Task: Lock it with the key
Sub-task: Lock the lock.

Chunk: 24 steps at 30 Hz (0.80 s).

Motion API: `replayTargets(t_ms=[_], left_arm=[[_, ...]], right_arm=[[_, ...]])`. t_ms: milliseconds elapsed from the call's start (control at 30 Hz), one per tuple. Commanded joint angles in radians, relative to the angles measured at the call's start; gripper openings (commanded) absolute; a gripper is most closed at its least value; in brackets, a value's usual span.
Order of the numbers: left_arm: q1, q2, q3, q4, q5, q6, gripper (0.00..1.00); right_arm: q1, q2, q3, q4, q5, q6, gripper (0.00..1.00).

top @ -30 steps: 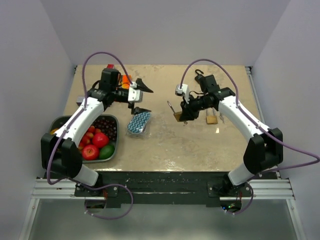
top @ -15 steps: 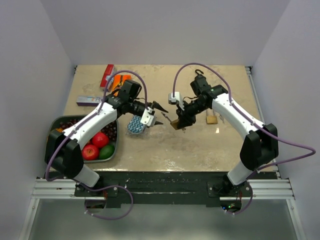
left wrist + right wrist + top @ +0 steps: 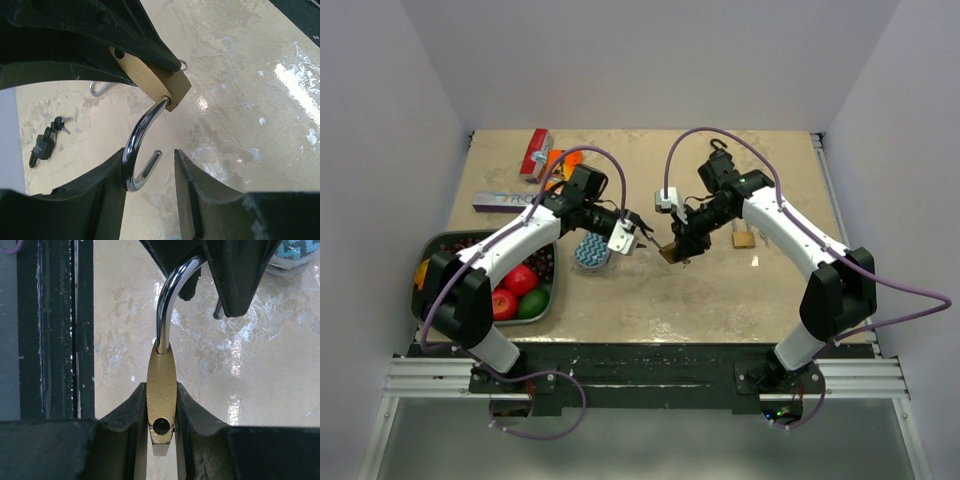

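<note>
My right gripper [image 3: 675,248] is shut on the brass body of a padlock [image 3: 161,390] and holds it above the table centre. The padlock's chrome shackle [image 3: 137,150] is swung open and points at my left gripper [image 3: 642,235]. My left gripper [image 3: 150,170] is open with one finger on each side of the shackle's free end. The bend rests against one finger and there is a gap to the other. In the right wrist view the left fingers [image 3: 235,275] sit over the shackle tip. A small dark lock with keys [image 3: 47,142] lies on the table at the back.
A second brass padlock [image 3: 743,238] lies right of my right gripper. A blue patterned pouch [image 3: 592,250] lies under my left forearm. A metal tray [image 3: 440,245] of fruit is at the front left. A red box [image 3: 535,150] and a flat carton [image 3: 505,199] are at the back left.
My left arm moved a short way down and put its open fingers round the shackle. My right gripper shifted slightly left with the padlock.
</note>
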Motion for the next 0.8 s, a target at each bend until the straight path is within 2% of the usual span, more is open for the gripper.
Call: replayTargets(t_ms=[0,133,167,200,233,267,333,400,433,467,533,567,633,700,733,767], left_arm=[[-0.006,0.009,0.004,0.03,0.022,0.052,0.41],[-0.008,0.014,0.012,0.022,0.031,0.051,0.25],[-0.006,0.011,0.01,0.022,0.031,0.052,0.19],[-0.008,0.009,0.01,0.022,0.034,0.054,0.09],[-0.008,0.007,0.009,0.022,0.04,0.051,0.04],[-0.008,0.004,0.007,0.025,0.046,0.043,0.0],[-0.008,-0.009,0.002,0.039,0.06,0.025,0.0],[-0.008,-0.029,-0.01,0.079,0.069,-0.035,0.0],[-0.006,-0.035,-0.013,0.1,0.075,-0.07,0.0],[-0.006,-0.039,-0.017,0.134,0.077,-0.142,0.0],[0.008,-0.04,-0.018,0.146,0.097,-0.22,0.0],[0.014,-0.039,-0.019,0.178,0.104,-0.262,0.0],[0.034,-0.037,-0.024,0.218,0.126,-0.381,0.0],[0.058,-0.043,-0.037,0.297,0.137,-0.467,0.0],[0.071,-0.048,-0.048,0.342,0.15,-0.591,0.0],[0.08,-0.049,-0.069,0.443,0.155,-0.65,0.0]], right_arm=[[0.012,-0.046,0.067,-0.024,-0.081,-0.046,0.0],[0.015,-0.041,0.076,-0.038,-0.084,-0.06,0.0],[0.015,-0.04,0.079,-0.042,-0.086,-0.064,0.0],[0.016,-0.037,0.082,-0.047,-0.09,-0.072,0.0],[0.016,-0.035,0.085,-0.059,-0.093,-0.084,0.0],[0.015,-0.032,0.087,-0.062,-0.095,-0.086,0.0],[0.015,-0.025,0.096,-0.067,-0.099,-0.083,0.0],[0.015,-0.017,0.105,-0.064,-0.1,-0.063,0.16],[0.013,-0.011,0.113,-0.05,-0.093,-0.034,0.27],[0.013,-0.009,0.114,-0.041,-0.087,-0.017,0.48],[-0.007,-0.017,0.108,0.009,-0.087,0.044,0.62],[-0.019,-0.021,0.104,0.036,-0.092,0.069,0.79],[-0.068,-0.034,0.091,0.115,-0.106,0.148,0.97],[-0.118,-0.048,0.088,0.166,-0.122,0.196,0.99],[-0.138,-0.054,0.084,0.215,-0.127,0.234,0.99],[-0.157,-0.066,0.078,0.243,-0.133,0.252,0.99]])
